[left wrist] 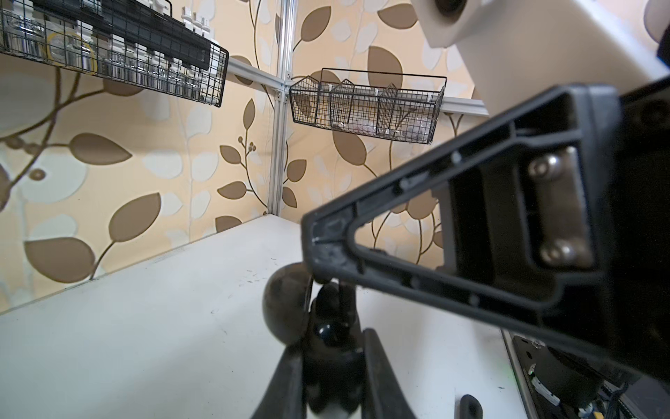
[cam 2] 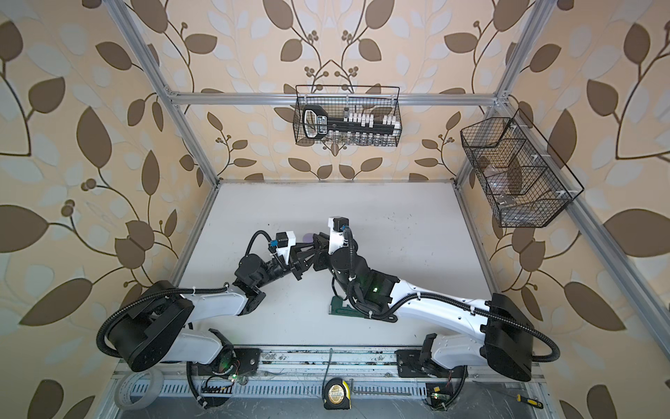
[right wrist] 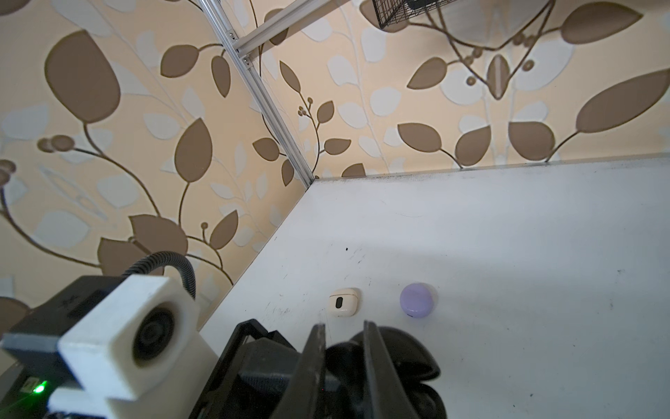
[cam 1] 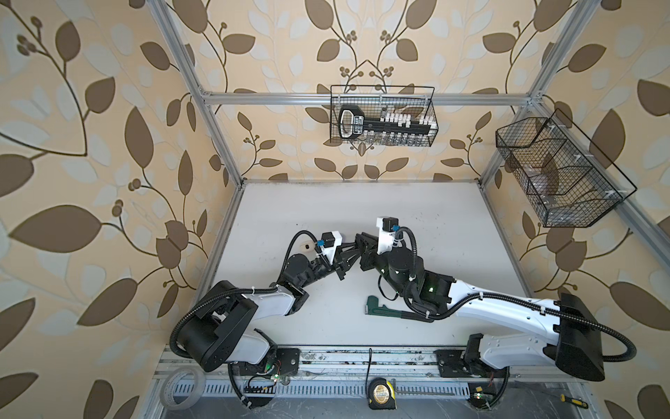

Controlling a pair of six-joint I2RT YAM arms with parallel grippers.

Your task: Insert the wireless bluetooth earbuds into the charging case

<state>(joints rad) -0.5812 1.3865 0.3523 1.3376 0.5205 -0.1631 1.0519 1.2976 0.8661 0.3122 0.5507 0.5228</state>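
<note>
Both grippers meet over the middle of the table in both top views. My left gripper (left wrist: 330, 344) (cam 1: 352, 248) is shut on an open black charging case (left wrist: 284, 308) (right wrist: 402, 352), whose round lid stands up. Something glossy and black sits in the case's body. My right gripper (right wrist: 342, 330) (cam 1: 363, 241) is shut on a small black earbud (right wrist: 339, 357), and its fingertips (left wrist: 322, 250) hover right over the case. A shut white case (right wrist: 342, 301) (cam 1: 306, 246) and a shut lavender case (right wrist: 417, 299) (cam 2: 308, 237) lie just beyond. No other earbuds show.
A green tool (cam 1: 384, 308) lies partly under the right arm. Wire baskets hang on the back wall (cam 1: 382, 116) and the right wall (cam 1: 558, 170). A tape measure (cam 1: 380, 393) and a tape roll (cam 1: 183, 386) sit off the table's front edge.
</note>
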